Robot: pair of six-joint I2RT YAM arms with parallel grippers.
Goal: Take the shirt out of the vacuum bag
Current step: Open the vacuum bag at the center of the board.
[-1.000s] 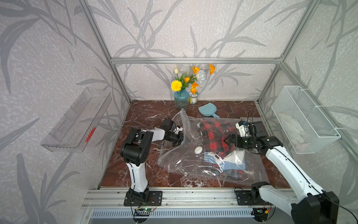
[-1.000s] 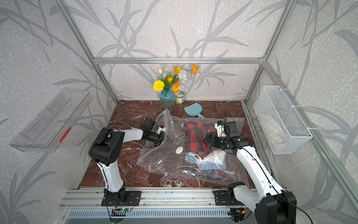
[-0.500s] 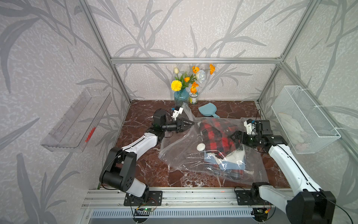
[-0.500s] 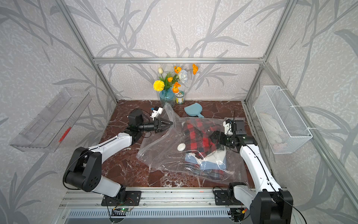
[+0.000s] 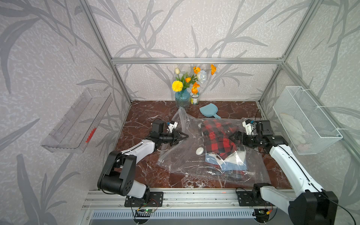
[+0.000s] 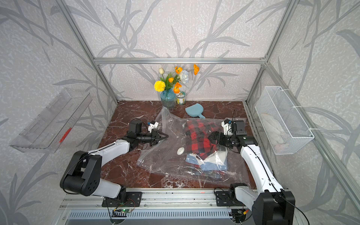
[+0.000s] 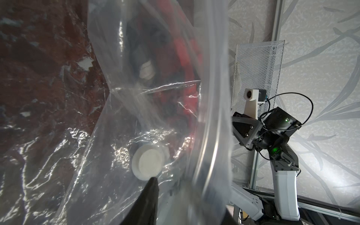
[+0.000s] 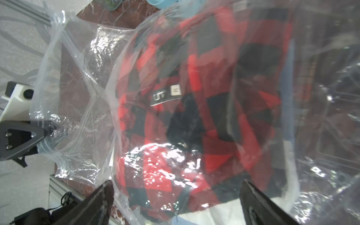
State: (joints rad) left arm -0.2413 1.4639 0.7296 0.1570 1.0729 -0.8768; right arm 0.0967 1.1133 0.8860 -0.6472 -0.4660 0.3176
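Holding the bag mouth up; shirt not yet withdrawn.
Brown marble table (image 5: pixel 140 116) bears the large clear crinkly plastic vacuum bag (image 5: pixel 187 155). The red-and-black plaid shirt (image 5: pixel 218 136) is inside it. Black left gripper (image 5: pixel 184 136) pinches the raised bag edge. Black right gripper (image 5: pixel 233 137) is spread wide, empty, beside the shirt. Round white valve cap (image 5: pixel 199 151) lies nearby. Next, judged: enter the mouth, clamp cloth only.

Lab robot cell dressed as a home, framed in aluminium bars (image 5: pixel 194 61), lined with leaf wallpaper (image 5: pixel 175 29), arms (image 5: pixel 140 148) bolted to rail (image 5: pixel 194 197), vase (image 5: pixel 182 99) set behind.
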